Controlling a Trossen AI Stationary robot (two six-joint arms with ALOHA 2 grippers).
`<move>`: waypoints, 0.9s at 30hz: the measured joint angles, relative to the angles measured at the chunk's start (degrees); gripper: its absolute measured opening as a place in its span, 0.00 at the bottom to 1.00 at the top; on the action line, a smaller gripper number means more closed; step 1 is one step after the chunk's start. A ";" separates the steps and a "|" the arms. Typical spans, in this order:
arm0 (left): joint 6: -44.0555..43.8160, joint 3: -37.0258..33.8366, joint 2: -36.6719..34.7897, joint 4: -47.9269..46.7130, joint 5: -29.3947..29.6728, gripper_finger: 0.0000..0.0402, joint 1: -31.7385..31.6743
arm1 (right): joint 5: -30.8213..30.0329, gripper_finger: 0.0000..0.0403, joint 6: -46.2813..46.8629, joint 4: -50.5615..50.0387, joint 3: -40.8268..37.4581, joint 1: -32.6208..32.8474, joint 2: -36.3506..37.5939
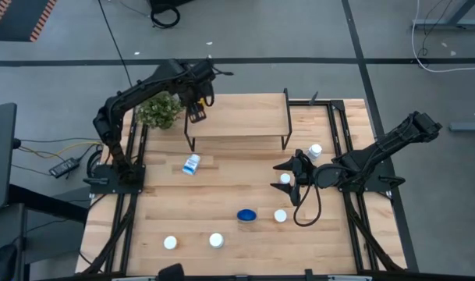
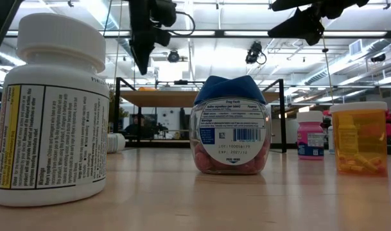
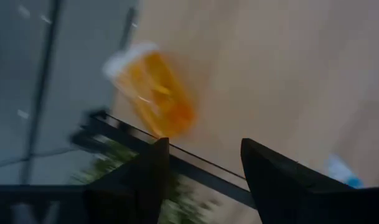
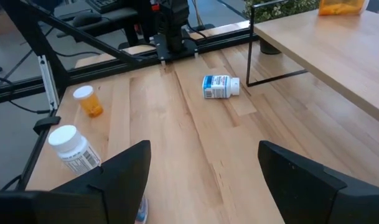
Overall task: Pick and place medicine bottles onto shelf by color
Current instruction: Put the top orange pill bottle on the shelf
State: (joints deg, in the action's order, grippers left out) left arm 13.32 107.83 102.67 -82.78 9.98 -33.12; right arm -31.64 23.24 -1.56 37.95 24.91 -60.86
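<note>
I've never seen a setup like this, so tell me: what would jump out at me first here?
Probably the left pincer hanging over the left end of the wooden shelf, its fingers apart, with an orange bottle lying on the board just beyond them. Next, the pill bottles scattered over the table: a blue-lidded jar near the front, a white one on its side before the shelf. The right pincer waits open above the table's right half.

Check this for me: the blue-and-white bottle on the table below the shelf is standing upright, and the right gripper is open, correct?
Not quite. The blue-and-white bottle is lying on its side, not upright, as the right wrist view shows. It is on the table below the shelf, and the right gripper is open.
</note>
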 joint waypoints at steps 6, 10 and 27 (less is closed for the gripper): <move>-2.95 -0.04 -0.39 -6.45 -5.15 0.48 2.98 | 0.02 0.76 0.15 0.00 0.00 0.00 0.00; 2.79 -0.04 -0.39 -3.17 0.55 0.47 4.41 | 0.00 0.76 -0.06 0.29 0.00 -0.02 0.00; -7.02 -0.55 -0.24 17.03 -0.16 0.62 -10.19 | -0.88 0.76 0.77 3.06 0.00 -0.02 0.00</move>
State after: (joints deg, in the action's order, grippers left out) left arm 6.29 107.28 102.43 -65.75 9.82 -43.31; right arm -32.52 24.02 1.50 37.95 24.89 -60.86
